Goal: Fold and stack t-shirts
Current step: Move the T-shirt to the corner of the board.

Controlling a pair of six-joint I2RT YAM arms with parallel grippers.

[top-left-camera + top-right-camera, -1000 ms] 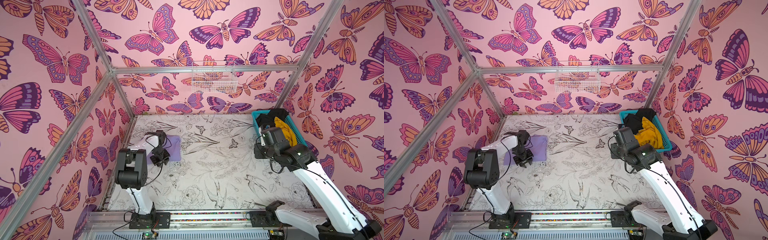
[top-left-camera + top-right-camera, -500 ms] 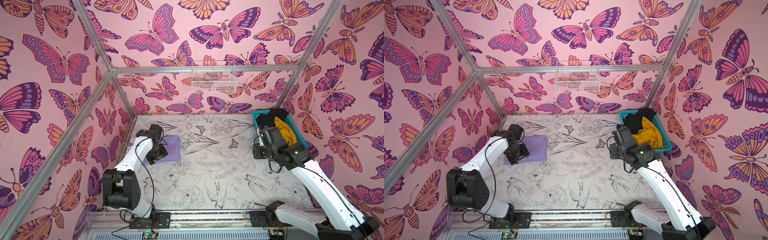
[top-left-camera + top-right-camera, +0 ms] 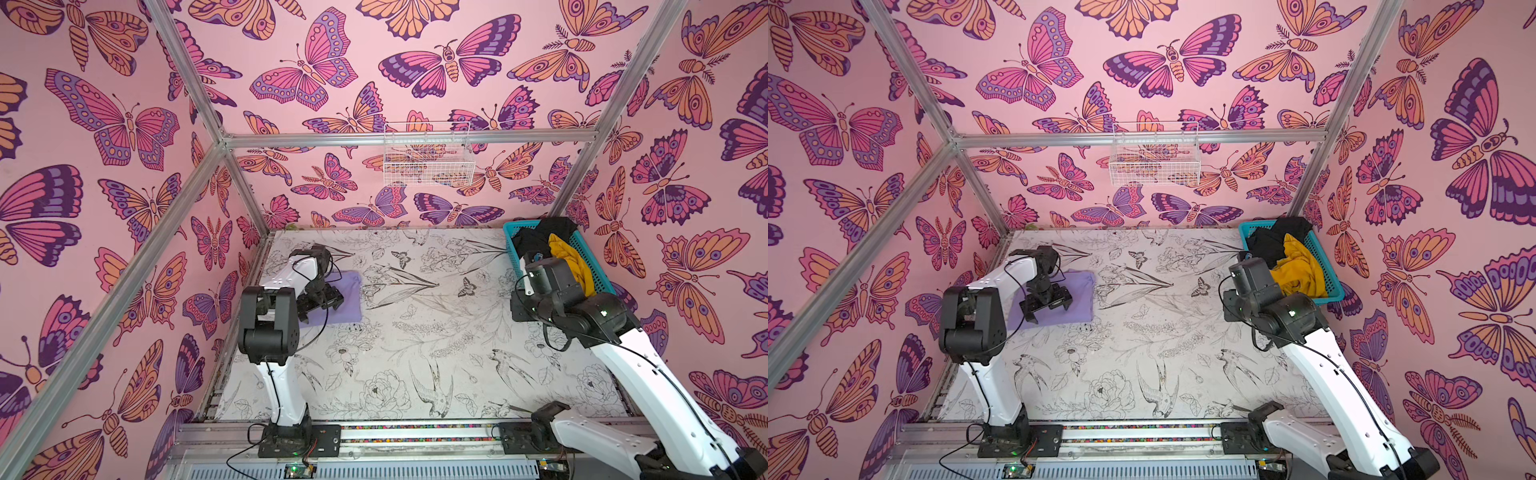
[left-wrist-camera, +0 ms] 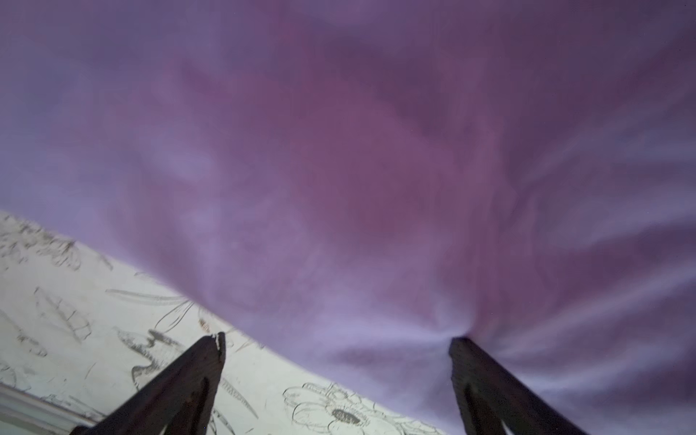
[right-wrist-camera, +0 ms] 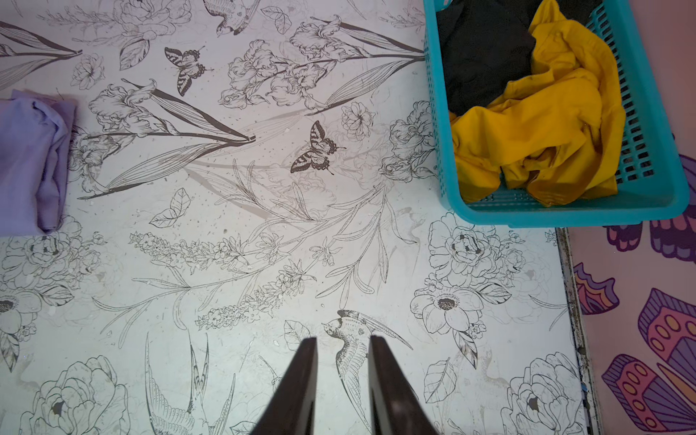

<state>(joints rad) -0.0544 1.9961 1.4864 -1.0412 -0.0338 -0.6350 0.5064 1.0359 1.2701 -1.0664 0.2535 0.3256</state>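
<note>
A folded lavender t-shirt [image 3: 348, 297] [image 3: 1080, 297] lies on the table at the left. My left gripper [image 3: 322, 301] [image 3: 1048, 305] [image 4: 338, 341] stands wide open over its near edge. One fingertip [image 4: 461, 348] presses into the lavender cloth [image 4: 339, 150], which creases around it; the other is over bare table. Nothing is held. The mustard-yellow t-shirt [image 3: 569, 257] [image 5: 534, 124] and the black t-shirt [image 3: 536, 237] [image 5: 482, 64] lie crumpled in the teal basket [image 3: 600, 272] [image 5: 565, 216]. My right gripper [image 5: 343, 339] hovers over bare table near the basket, its jaws a little apart and empty.
The table carries a flower and bird print [image 5: 263, 188]. A white wire basket [image 3: 428, 158] hangs on the back wall. Aluminium frame posts and pink butterfly walls close in on three sides. The table's right edge [image 5: 568, 301] runs close by the teal basket.
My left gripper has opened from part open to wide while staying over the lavender shirt, and the left arm's elbow swung out and came back. The right arm has hardly moved.
</note>
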